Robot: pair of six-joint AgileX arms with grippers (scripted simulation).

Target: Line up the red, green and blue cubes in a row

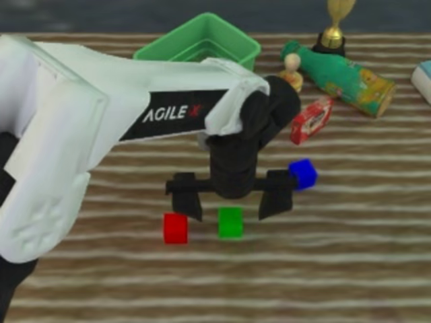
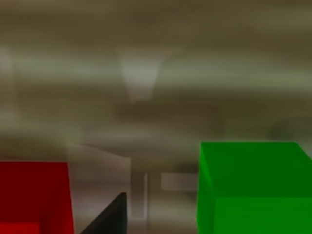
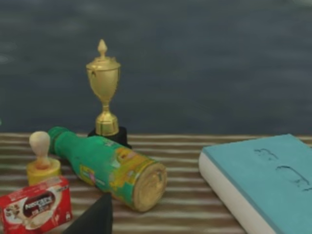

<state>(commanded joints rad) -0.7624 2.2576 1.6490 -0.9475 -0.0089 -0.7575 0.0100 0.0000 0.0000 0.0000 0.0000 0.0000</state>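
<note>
The red cube (image 1: 176, 228) and the green cube (image 1: 230, 222) sit side by side near the table's middle, a small gap between them. The blue cube (image 1: 303, 173) lies apart, farther back and to the right. My left gripper (image 1: 230, 200) hangs open just behind the green cube, one finger beside the red cube and the other close to the blue cube, holding nothing. The left wrist view shows the red cube (image 2: 34, 195) and the green cube (image 2: 253, 185) up close, with one dark fingertip (image 2: 109, 219) between them. My right arm is parked out of the top view.
A green basket (image 1: 202, 42) stands at the back, partly under my left arm. At the back right are a wooden peg (image 1: 291, 70), a gold trophy (image 1: 335, 27), a lying green bottle (image 1: 343, 77), a red packet (image 1: 311, 120) and a teal book (image 1: 424, 77).
</note>
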